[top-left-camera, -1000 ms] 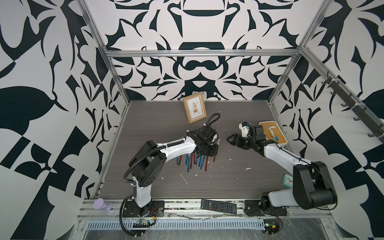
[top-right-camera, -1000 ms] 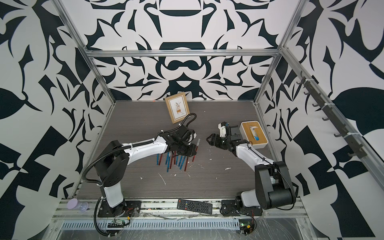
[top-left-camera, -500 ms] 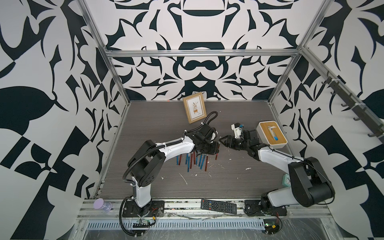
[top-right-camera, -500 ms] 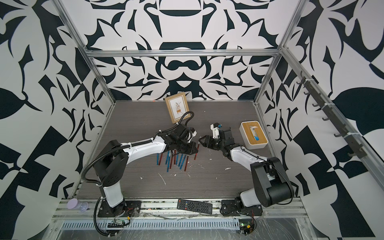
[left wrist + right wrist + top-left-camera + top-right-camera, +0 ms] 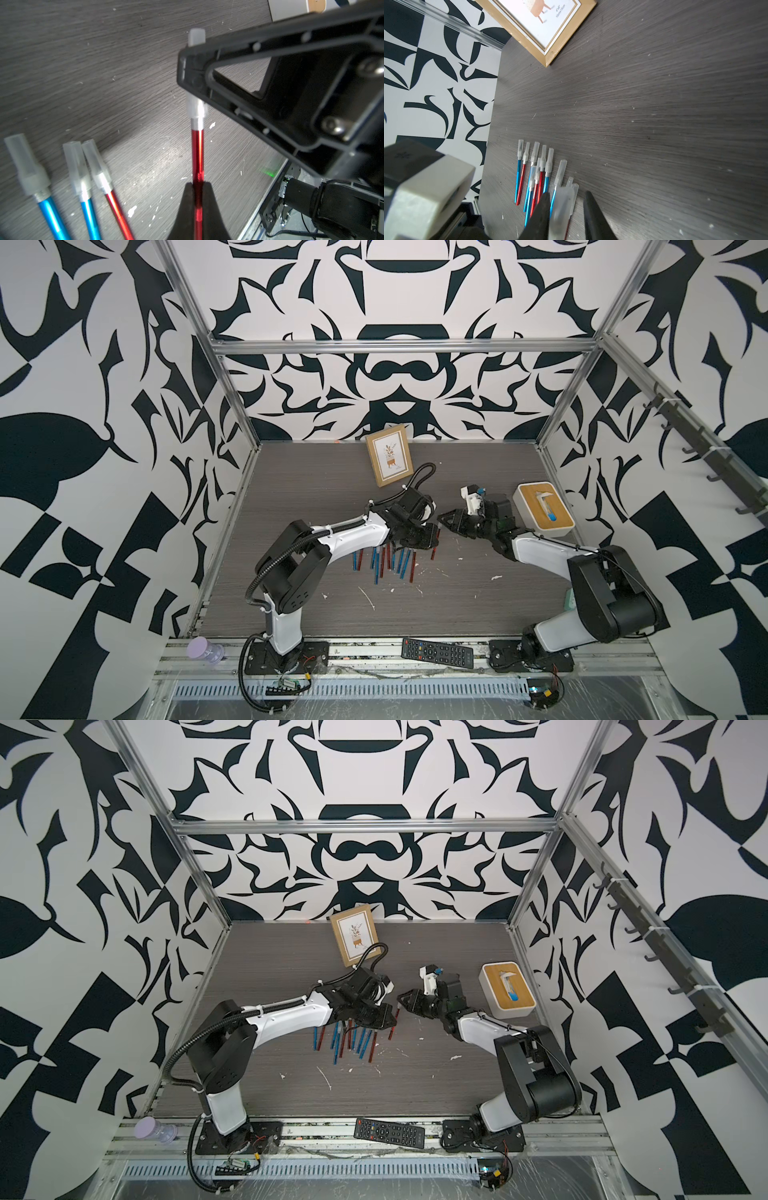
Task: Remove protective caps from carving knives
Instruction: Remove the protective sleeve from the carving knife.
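The left fingers (image 5: 186,207) are clamping a red knife (image 5: 197,153) while the right fingers (image 5: 542,216) are narrowly straddling its cap (image 5: 196,36), the other knives (image 5: 538,176) lying capped on the table (image 5: 654,124).

The knife (image 5: 197,153) in the black left tool (image 5: 197,188) has a metallic red handle, a silver collar and a whitish translucent cap (image 5: 196,37). Beside the tool, other knives (image 5: 89,214) are metallic blue and red. The worktop (image 5: 104,72) is dark grey wood-grain.

Both top views look steeply down from the front onto the whole tabletop (image 5: 457,472). Each wrist view looks closely past its jaws at the knives (image 5: 517,180).
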You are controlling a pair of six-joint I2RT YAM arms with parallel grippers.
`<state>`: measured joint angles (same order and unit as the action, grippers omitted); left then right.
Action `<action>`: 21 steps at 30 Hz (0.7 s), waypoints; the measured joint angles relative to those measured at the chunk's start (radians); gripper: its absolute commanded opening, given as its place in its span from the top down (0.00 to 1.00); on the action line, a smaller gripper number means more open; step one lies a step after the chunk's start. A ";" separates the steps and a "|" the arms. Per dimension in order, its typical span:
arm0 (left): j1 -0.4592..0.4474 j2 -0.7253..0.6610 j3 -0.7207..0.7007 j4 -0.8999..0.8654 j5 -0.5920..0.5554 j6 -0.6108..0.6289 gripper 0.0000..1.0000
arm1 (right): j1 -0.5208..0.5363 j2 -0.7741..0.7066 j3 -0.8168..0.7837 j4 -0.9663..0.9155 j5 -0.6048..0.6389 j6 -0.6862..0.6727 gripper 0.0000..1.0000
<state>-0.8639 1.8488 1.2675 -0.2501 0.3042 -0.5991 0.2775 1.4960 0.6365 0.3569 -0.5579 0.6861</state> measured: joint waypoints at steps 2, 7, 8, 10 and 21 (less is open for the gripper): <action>0.000 0.000 0.000 0.000 0.000 0.000 1.00 | 0.000 0.001 0.000 0.009 -0.002 0.004 0.71; 0.000 0.000 0.000 0.002 0.000 0.000 1.00 | 0.000 0.006 0.000 0.027 -0.008 0.019 0.72; 0.000 0.000 0.000 0.002 -0.001 0.000 1.00 | 0.000 0.006 0.000 0.030 -0.009 0.022 0.72; 0.000 0.000 0.000 0.006 -0.001 0.000 1.00 | 0.000 0.006 0.000 0.036 -0.012 0.026 0.73; 0.000 0.000 0.000 0.024 -0.008 -0.004 1.00 | 0.004 0.007 -0.019 0.067 -0.019 0.051 0.84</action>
<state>-0.8642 1.8492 1.2675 -0.2260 0.2962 -0.6033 0.2813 1.5028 0.6174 0.4240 -0.5774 0.7368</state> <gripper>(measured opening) 0.075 0.198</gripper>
